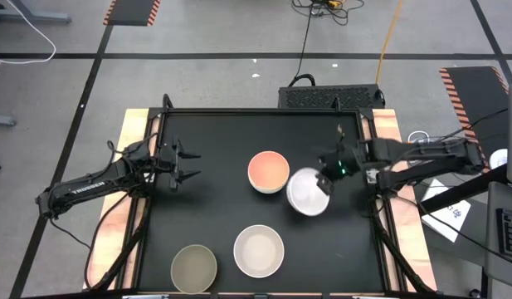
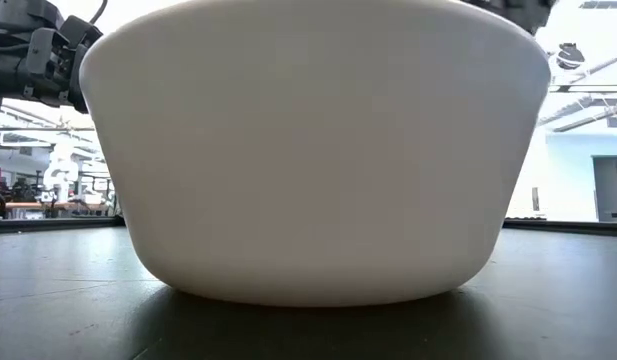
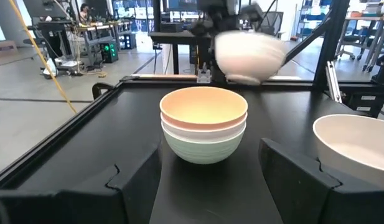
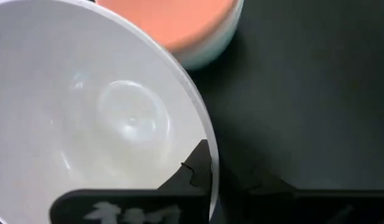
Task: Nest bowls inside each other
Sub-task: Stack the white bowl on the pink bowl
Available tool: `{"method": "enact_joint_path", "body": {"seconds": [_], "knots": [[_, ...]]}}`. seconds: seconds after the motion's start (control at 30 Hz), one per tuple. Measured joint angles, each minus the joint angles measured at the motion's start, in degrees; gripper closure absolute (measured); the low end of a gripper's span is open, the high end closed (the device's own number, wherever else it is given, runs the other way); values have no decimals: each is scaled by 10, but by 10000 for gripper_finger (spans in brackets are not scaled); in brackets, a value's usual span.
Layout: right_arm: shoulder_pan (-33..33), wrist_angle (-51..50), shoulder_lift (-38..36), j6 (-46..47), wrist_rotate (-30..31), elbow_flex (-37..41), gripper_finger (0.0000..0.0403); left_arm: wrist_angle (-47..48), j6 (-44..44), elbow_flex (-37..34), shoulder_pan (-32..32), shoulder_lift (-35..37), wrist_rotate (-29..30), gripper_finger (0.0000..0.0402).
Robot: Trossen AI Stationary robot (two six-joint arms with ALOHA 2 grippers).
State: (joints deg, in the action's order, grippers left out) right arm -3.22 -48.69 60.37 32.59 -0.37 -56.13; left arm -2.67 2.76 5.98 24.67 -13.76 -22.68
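Observation:
A stack of three bowls (image 1: 268, 172) stands at the table's middle, with salmon pink on top, white under it and mint green at the bottom (image 3: 204, 127). My right gripper (image 1: 325, 179) is shut on a white bowl (image 1: 307, 193) just right of the stack, in the air (image 3: 249, 55). A cream bowl (image 1: 259, 250) and an olive-grey bowl (image 1: 194, 267) stand near the front edge. The cream bowl fills the low view (image 2: 318, 150). My left gripper (image 1: 186, 164) is open and empty, left of the stack. My right gripper pinches the white bowl's rim (image 4: 211, 163) on the side toward the table's right. One finger (image 4: 193, 169) is inside the bowl and the other is outside its wall. The fingers come from the table's right, slanting down. The bowl is lifted clear, opening up, higher than the stack's top.
The black table top has a raised rim (image 1: 264, 111) and wooden side strips (image 1: 131, 208). There is bare black surface between my left gripper and the stack, and at the front right (image 1: 338, 257).

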Motion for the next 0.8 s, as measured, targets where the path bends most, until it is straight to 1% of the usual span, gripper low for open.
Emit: {"method": "enact_joint_path", "body": {"seconds": [0.1,0.17,0.3,0.33,0.5,0.67,0.8], "knots": [[-50,-57,41,-62,-13,-82,402,3,-1,0,0,0,0,138],[-78,-75,73,-97,-20,-137,402,6,-1,0,0,0,0,138],[-130,-110,141,-145,-82,-230,402,11,-1,0,0,0,0,138],[-139,-121,159,-152,-88,-249,402,10,-1,0,0,0,-1,138],[-172,-210,264,-193,-100,-334,402,8,1,0,0,0,-3,138],[-190,-211,335,-229,-103,-415,402,8,3,0,0,0,-3,138],[-192,-243,394,-258,-105,-492,402,8,12,0,0,0,-3,138]]}}
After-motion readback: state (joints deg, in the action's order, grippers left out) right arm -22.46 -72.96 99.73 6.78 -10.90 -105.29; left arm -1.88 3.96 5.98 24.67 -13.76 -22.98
